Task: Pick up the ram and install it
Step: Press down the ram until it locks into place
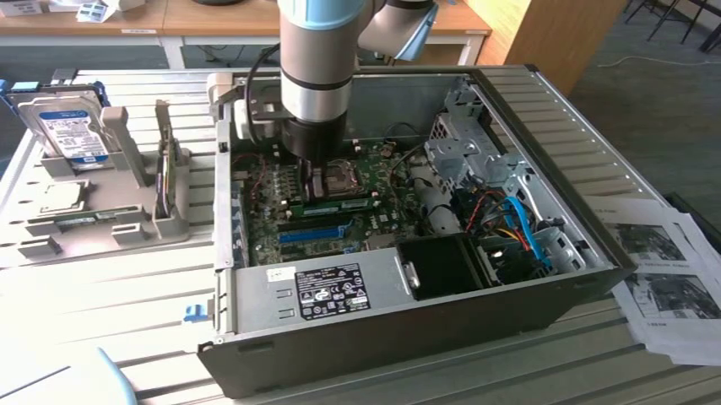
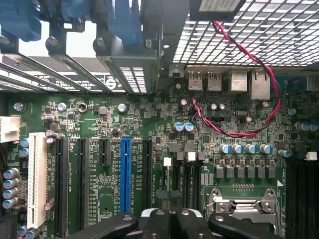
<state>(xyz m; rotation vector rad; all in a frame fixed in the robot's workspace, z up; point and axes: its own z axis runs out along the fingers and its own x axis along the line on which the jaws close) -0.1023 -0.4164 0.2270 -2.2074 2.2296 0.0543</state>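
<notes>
Inside the open computer case (image 1: 586, 253), a green ram stick (image 1: 338, 205) stands in a motherboard slot beside the CPU socket (image 1: 338, 177). My gripper (image 1: 309, 179) reaches down from the arm just beside that stick's end at the exterior view's left, low over the board. In the wrist view my gripper (image 2: 169, 216) has its black fingers (image 2: 155, 221) pressed together, shut, with nothing visible between them. The long blue slot (image 2: 124, 174) lies ahead of the fingers. What looks like a second green stick (image 1: 81, 221) lies in the grey holder outside the case.
A silver hard drive (image 1: 67, 126) stands in the grey holder (image 1: 124, 228) at the exterior view's left. The power supply (image 1: 327, 287) and black fan shroud (image 1: 451, 261) fill the case's near side. A red-black cable (image 2: 249, 99) loops near the rear ports. Printed sheets (image 1: 664, 270) lie at the right.
</notes>
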